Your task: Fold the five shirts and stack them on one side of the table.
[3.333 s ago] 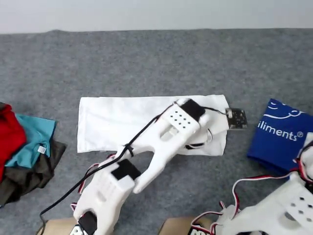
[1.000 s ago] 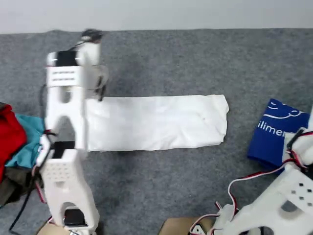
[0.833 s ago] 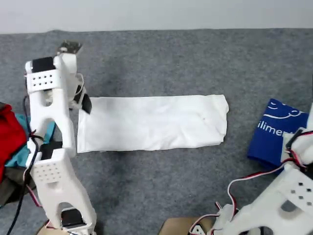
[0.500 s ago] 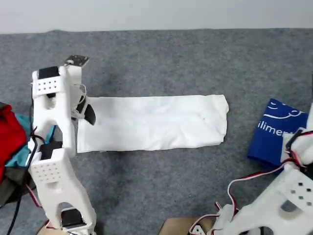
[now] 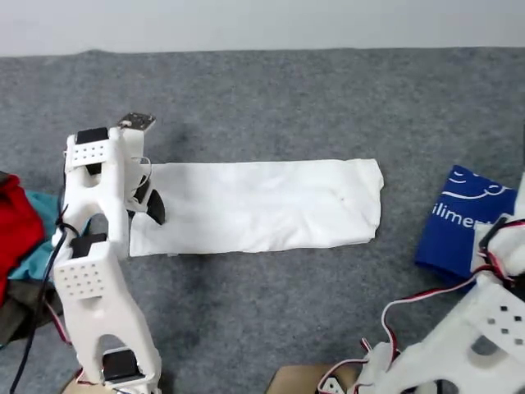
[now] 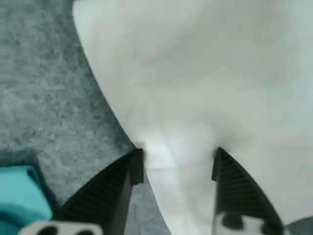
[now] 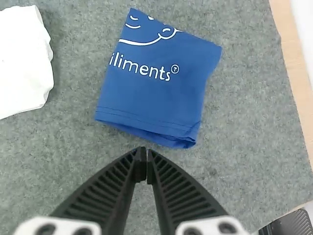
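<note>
— What is the left claw (image 6: 177, 159) doing?

— Its 2 black fingers (image 6: 122, 181) are spread apart and hold nothing. The long, flat-folded white cotton shirt (image 6: 195, 73) runs between them, with its short end right at the tips. I cannot tell whether they press the cloth. In the high view that claw (image 5: 148, 197) sits over the same end of the white shirt (image 5: 262, 205), which stretches away from it across the grey felt mat (image 5: 287, 107).

— And near that claw?

— A heap of 3 loose shirts lies just behind it, on the side away from the white shirt. There is a crumpled red shirt (image 5: 16, 226), a teal shirt (image 5: 53, 230) and a dark olive shirt (image 5: 41, 295) underneath. A corner of the teal cloth (image 6: 19, 196) shows close to 1 finger.

— The right claw (image 7: 142, 154)?

— Pinched tight, tips together, nothing between them. A square-folded blue shirt with white print (image 7: 156, 73) lies flat just ahead of its tips, not touching them. The other end of the white shirt (image 7: 22, 58) lies farther off, apart from the blue shirt (image 5: 467, 222).
</note>
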